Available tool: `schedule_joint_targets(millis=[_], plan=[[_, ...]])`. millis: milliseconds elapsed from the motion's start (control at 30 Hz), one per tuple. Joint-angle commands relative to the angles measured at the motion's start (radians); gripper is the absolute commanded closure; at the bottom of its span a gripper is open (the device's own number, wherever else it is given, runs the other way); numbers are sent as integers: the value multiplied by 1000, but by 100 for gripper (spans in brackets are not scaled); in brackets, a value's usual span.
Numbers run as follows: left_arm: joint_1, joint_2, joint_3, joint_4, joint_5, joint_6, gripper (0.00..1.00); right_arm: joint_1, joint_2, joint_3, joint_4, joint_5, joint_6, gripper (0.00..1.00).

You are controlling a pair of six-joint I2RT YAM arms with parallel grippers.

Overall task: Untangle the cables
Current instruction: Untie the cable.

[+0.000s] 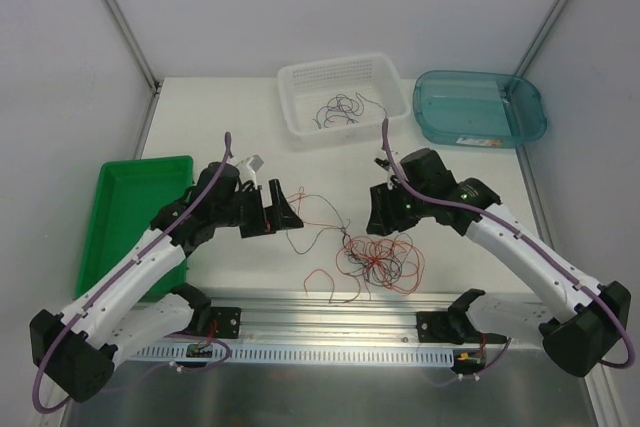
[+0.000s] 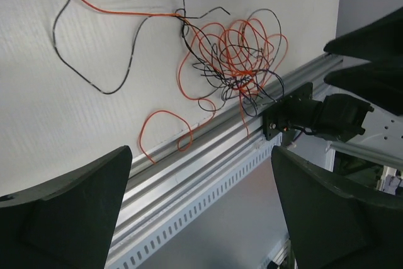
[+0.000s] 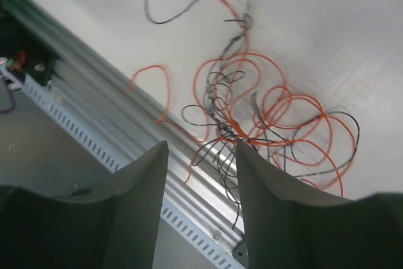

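Note:
The cables point(image 1: 381, 259) lie as a small tangle of thin orange, red and black wires on the white table, near its front rail. Loose strands point(image 1: 312, 217) trail from it to the left. My left gripper point(image 1: 287, 209) hovers left of the tangle, open wide, with nothing between its fingers point(image 2: 75, 206). In the left wrist view the cables point(image 2: 234, 61) lie ahead at upper right. My right gripper point(image 1: 382, 227) hangs just above the tangle's far edge, open and holding nothing. In the right wrist view its fingers point(image 3: 143, 184) frame the rail, and the cables point(image 3: 252, 118) lie just beyond the tips.
A white basket point(image 1: 300, 112) at the back holds a few separate wires point(image 1: 338, 111). A teal bin point(image 1: 525, 112) stands at the back right and a green tray point(image 1: 130, 207) at the left. A slotted aluminium rail point(image 1: 330, 309) runs along the table's front edge.

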Motion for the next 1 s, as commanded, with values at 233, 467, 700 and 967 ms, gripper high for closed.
schedule_joint_targets(millis=[233, 467, 700, 967], plan=[[-384, 319, 170, 158, -236, -161, 2, -279, -161, -193, -62, 282, 145, 49], [-541, 699, 379, 170, -330, -208, 3, -324, -240, -293, -6, 225, 174, 38], [-553, 952, 451, 170, -307, -221, 15, -321, -256, -341, 36, 145, 162, 21], [-550, 947, 384, 170, -378, -195, 88, -257, -227, -359, 83, 139, 165, 21]])
